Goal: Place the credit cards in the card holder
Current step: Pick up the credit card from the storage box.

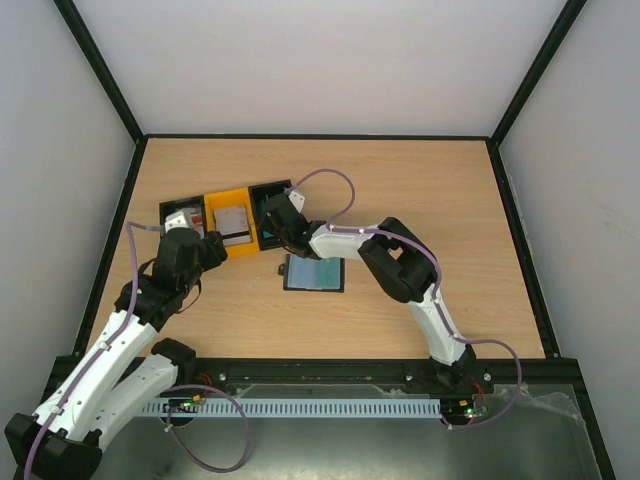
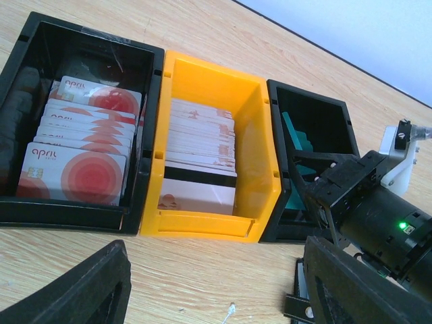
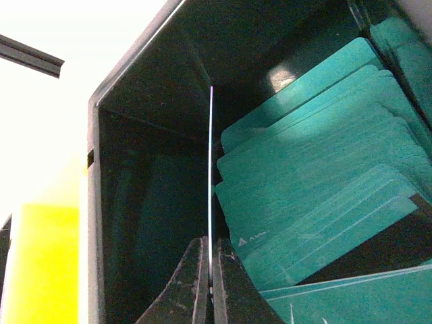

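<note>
One card only: pinches a single teal credit card (image 3: 211, 155) edge-on between the pressed-together fingers of the right gripper (image 3: 210, 251), long edge running straight out from the fingertips, inside the right black bin (image 3: 135, 202); has the card holder (image 1: 313, 272) lying open just nearward, closer to this arm; holds the left gripper (image 2: 209, 293) spread, off left.

Red-and-white cards (image 2: 74, 158) in black bin (image 2: 20, 74), white cards (image 2: 201, 145) in yellow bin (image 2: 251, 128), teal cards (image 2: 295, 132) rightmost

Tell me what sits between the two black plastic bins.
A yellow plastic bin holding white dark-striped cards; the left wrist view shows it best.
</note>
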`<action>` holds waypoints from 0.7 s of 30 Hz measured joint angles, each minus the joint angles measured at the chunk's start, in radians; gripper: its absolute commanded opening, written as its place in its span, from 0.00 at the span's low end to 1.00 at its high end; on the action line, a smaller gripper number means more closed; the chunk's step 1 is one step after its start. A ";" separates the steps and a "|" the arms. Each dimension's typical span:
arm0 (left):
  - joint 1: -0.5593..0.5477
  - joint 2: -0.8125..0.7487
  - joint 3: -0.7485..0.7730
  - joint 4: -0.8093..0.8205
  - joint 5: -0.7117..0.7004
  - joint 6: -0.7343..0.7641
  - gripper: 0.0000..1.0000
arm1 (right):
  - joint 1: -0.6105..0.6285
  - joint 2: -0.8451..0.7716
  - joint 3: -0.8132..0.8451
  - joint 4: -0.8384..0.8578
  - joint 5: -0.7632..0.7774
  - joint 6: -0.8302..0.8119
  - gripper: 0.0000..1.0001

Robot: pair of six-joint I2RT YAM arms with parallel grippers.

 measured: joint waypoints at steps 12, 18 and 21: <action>0.000 -0.041 0.000 0.006 0.010 0.000 0.81 | -0.002 -0.146 -0.114 0.032 0.003 -0.042 0.02; 0.002 -0.065 0.000 0.041 0.079 0.012 0.93 | -0.003 -0.339 -0.217 0.069 -0.008 -0.061 0.02; 0.002 -0.077 0.002 0.068 0.134 0.024 1.00 | -0.004 -0.443 -0.319 0.117 -0.024 -0.087 0.02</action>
